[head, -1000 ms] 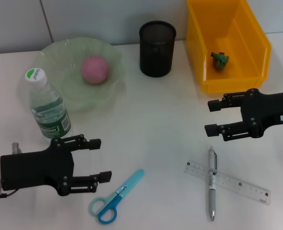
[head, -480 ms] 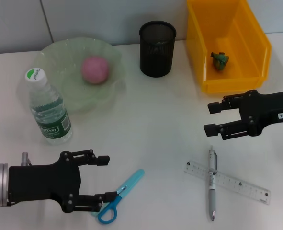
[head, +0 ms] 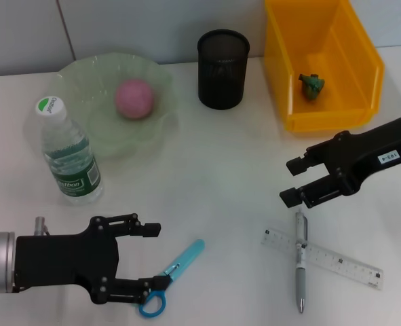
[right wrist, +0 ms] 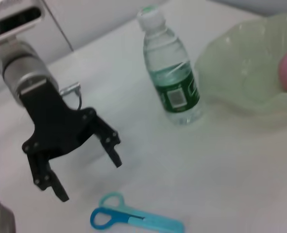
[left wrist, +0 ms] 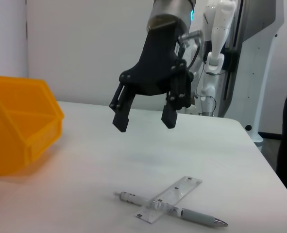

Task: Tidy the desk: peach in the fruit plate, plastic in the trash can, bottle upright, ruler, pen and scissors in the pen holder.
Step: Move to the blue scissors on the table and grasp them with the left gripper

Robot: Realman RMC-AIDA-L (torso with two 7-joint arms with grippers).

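Peach [head: 134, 98] sits in the fruit plate [head: 85, 80], toward the plate's right half. Plate at the rear left of the desk [head: 214, 163]. Bottle [head: 67, 154] stands upright just in front of the plate, cap up; whether it touches the rim I cannot tell. Pen holder [head: 222, 68] upright at rear centre, between plate and trash can [head: 336, 115]. A crumpled green piece of plastic [head: 311, 85] lies on the floor of the trash can.

Front right of desk: pen [head: 300, 261] and ruler [head: 321, 257] lie crossed. In the left wrist view the ruler [left wrist: 169, 198] rests on top of the pen [left wrist: 192, 215].

Front centre-left: scissors [head: 169, 278] flat on the desk, blue handles toward the near edge, light-blue sheath pointing away and to the right.

Left tool [head: 151, 256] low over the desk, jaws wide; the lower finger overlaps the scissor handles in the head view. The right wrist view shows the left tool [right wrist: 89, 173] above the scissors [right wrist: 135, 221], not gripping them.

Right tool [head: 293, 180] hangs above the top end of the pen, jaws wide, holding nothing; the left wrist view shows the right tool [left wrist: 144, 122] clear of the desk surface.
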